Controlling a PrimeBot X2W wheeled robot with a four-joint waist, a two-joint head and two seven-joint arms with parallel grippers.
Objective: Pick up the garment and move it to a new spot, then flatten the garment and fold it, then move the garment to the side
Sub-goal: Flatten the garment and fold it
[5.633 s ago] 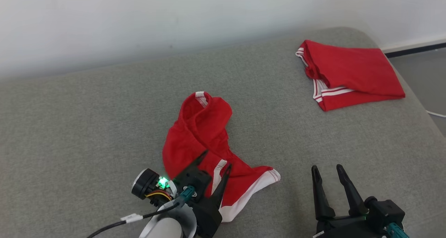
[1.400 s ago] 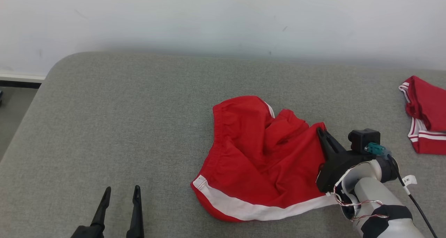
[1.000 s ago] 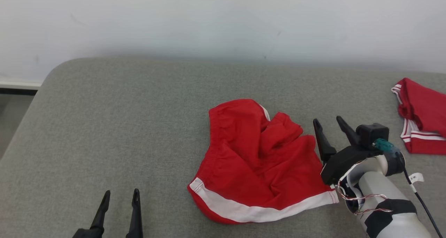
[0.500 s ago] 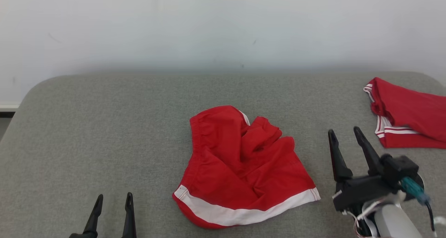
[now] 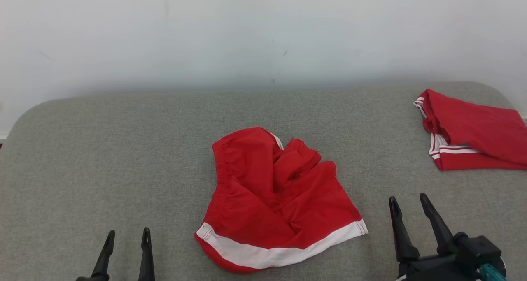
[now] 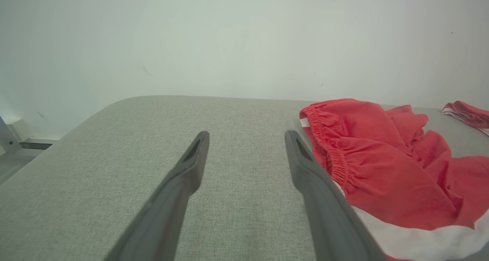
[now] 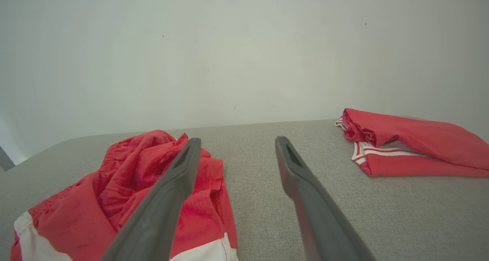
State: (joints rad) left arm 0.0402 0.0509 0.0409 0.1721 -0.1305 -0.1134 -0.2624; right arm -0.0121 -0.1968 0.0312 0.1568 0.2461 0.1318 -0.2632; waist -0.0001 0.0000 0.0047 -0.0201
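The garment (image 5: 276, 198), red shorts with a white hem band, lies rumpled in the middle of the grey cushion (image 5: 123, 157), one part bunched up near its top. My left gripper (image 5: 127, 233) stands open at the lower left, apart from the cloth and empty. My right gripper (image 5: 407, 199) stands open at the lower right, a short way right of the white hem, also empty. In the left wrist view the garment (image 6: 382, 165) lies just right of my open left gripper (image 6: 246, 136). In the right wrist view the garment (image 7: 114, 192) lies to the left, behind the left finger of my right gripper (image 7: 236, 141).
A second red garment (image 5: 473, 131) with white stripes lies folded at the cushion's far right; it also appears as the folded red garment (image 7: 412, 144) in the right wrist view. A pale wall (image 5: 263, 34) runs behind the cushion. Bare grey fabric stretches to the left.
My right gripper has let go of the shorts' right edge, opened and drawn back toward the lower right. The camera has turned, shifting the whole scene. The shorts lie still where they were set.
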